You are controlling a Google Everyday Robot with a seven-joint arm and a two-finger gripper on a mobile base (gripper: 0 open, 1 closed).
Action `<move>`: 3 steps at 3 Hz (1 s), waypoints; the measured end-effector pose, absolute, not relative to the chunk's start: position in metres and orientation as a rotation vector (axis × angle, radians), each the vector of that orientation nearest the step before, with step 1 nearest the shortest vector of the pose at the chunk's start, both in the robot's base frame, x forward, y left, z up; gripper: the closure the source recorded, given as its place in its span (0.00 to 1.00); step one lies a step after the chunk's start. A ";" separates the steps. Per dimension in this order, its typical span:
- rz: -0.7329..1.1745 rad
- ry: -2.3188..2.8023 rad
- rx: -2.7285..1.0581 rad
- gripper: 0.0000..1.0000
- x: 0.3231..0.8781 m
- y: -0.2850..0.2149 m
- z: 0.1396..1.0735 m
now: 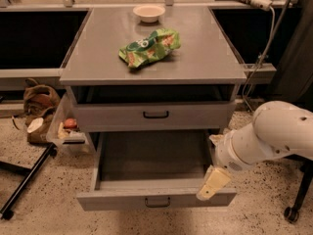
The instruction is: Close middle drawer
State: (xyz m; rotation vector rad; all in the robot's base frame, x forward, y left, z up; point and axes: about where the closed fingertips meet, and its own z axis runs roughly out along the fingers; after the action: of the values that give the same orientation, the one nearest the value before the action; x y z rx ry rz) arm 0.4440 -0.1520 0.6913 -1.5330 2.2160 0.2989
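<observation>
The middle drawer point(151, 160) is pulled far out of the grey cabinet, its long grey tray empty. Its low front panel point(112, 199) faces me, with a small dark bar handle point(157, 201) at the centre. My gripper point(212, 182), cream-coloured on a white arm point(274, 136), hangs at the drawer's front right corner, just above the right end of the front panel. Whether it touches the panel cannot be told. Above it, the taller-fronted drawer point(195, 115) with a black handle stands slightly open.
A green snack bag point(149, 47) and a white bowl point(149, 12) lie on the cabinet top point(205, 62). A brown bag point(39, 104), a plastic bin point(66, 131) and a black pole point(27, 180) are on the floor at left. A caster wheel point(292, 213) stands at right.
</observation>
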 end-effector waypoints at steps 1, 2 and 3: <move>0.299 2.216 -1.533 0.00 0.444 -0.152 0.691; 0.386 2.235 -1.562 0.00 0.441 -0.141 0.654; 0.555 2.284 -1.567 0.00 0.427 -0.124 0.584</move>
State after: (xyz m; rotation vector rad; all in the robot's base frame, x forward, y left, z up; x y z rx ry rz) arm 0.4269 -0.1235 0.5837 -1.5670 2.2839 0.5547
